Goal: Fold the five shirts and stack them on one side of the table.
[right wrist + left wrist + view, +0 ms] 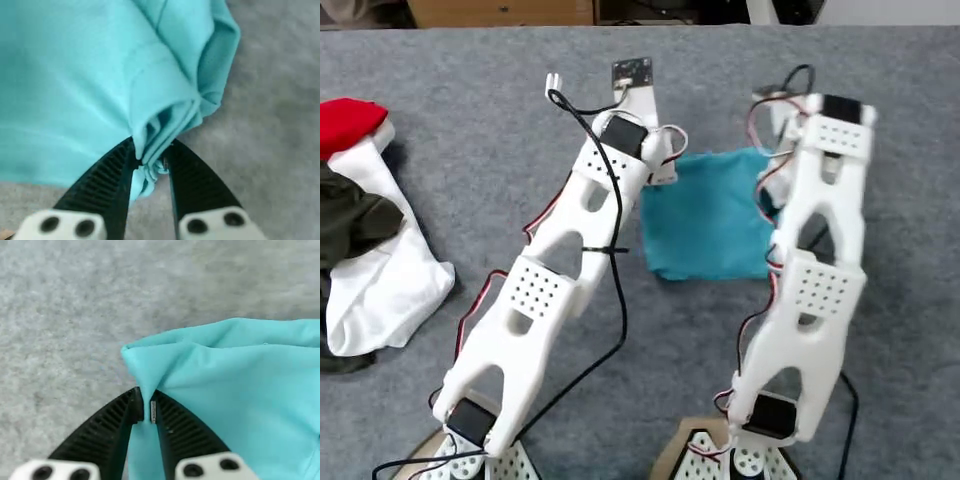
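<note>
Fabric of the teal shirt (pixel 705 215), smooth and folded roughly square, lies mid-counter (pixel 470 150) on grey felt-like cover. Its bunched corners are pinched tight, one by the left hand (pixel 145 407), one by the right hand (pixel 150 157). A soft heap (pixel 375 260) of red, white and dark shirts lies at the counter's edge.

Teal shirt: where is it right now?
In the high view the teal shirt lies on the table right of the clothes pile, pinched at either side by the left pincer and right pincer.

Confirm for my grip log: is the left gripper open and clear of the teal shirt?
No, the left gripper is shut on a pinched fold at the edge of the teal shirt.
</note>
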